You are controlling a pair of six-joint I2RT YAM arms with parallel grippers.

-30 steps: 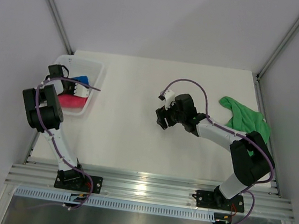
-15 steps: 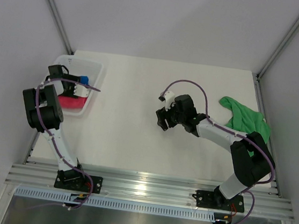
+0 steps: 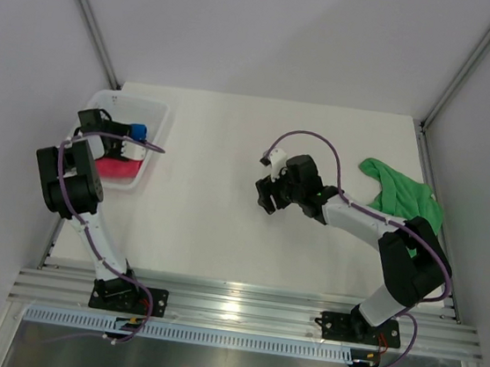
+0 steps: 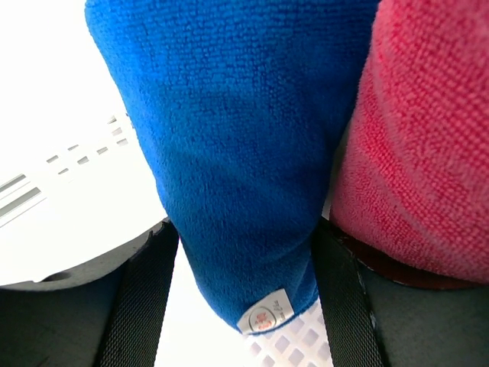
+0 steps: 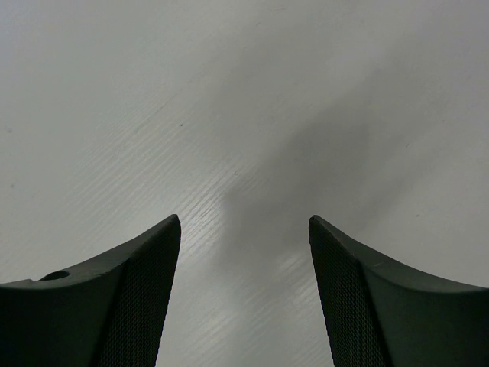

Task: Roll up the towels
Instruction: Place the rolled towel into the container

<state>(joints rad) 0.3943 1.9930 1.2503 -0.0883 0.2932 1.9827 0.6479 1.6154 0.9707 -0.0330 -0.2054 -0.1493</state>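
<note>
Blue towel (image 4: 229, 153), pink-red towel (image 4: 428, 138): fuzzy matt microfibre cloth. Green towel (image 3: 403, 194): soft cloth. Basket (image 4: 294, 350): white perforated plastic. Surface (image 5: 229, 92): smooth, white, faint sheen. Right pincer (image 5: 243, 222) fingers (image 5: 130, 306): black, matt, fine-dimpled.

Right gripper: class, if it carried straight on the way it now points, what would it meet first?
Probably only the bare white table. The right gripper has open jaws with nothing between them, though how far it is from the surface is unclear. The green towel lies well aside.
</note>
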